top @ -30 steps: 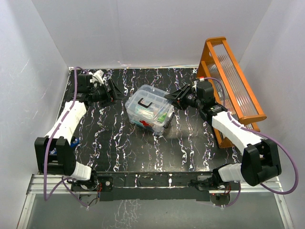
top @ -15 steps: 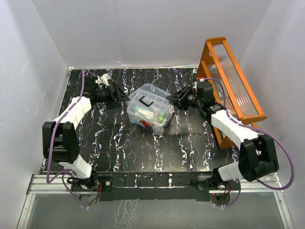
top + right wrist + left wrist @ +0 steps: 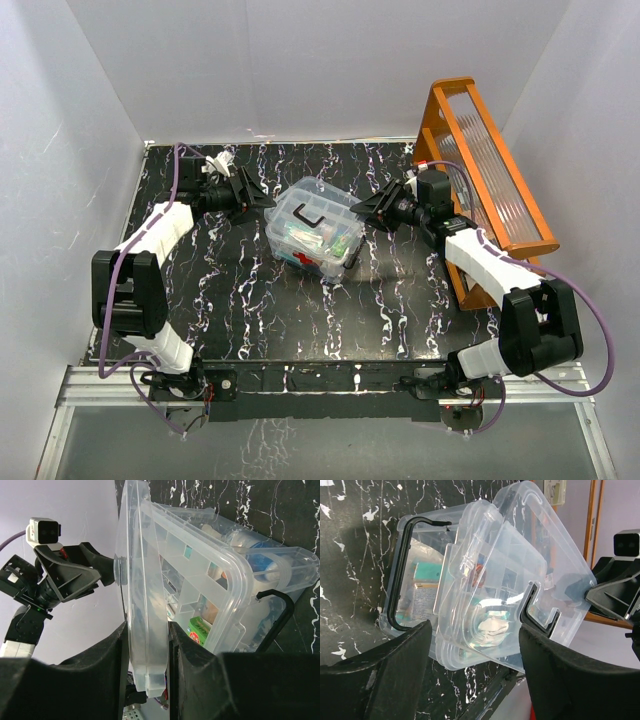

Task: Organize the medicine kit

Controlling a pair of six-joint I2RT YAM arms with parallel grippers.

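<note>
The medicine kit (image 3: 312,232), a clear box with a red cross, stands mid-table, holding packets and a divided tray (image 3: 200,575). Its clear lid (image 3: 315,205) with a black handle (image 3: 306,213) lies on top, tilted. My right gripper (image 3: 372,211) is at the box's right side and is shut on the lid's edge (image 3: 145,645). My left gripper (image 3: 253,198) is open at the box's left side, its fingers (image 3: 395,675) spread wide on either side of the lid's edge. A black carrying handle (image 3: 400,575) hangs on the box's end.
A tall orange rack (image 3: 490,170) with ribbed clear panels stands along the right edge, right behind my right arm. White walls close in the black marbled table (image 3: 300,320) at the back and on both sides.
My left gripper has shifted a little rightwards at the box's left side. My right gripper has stayed at the lid's right edge.
</note>
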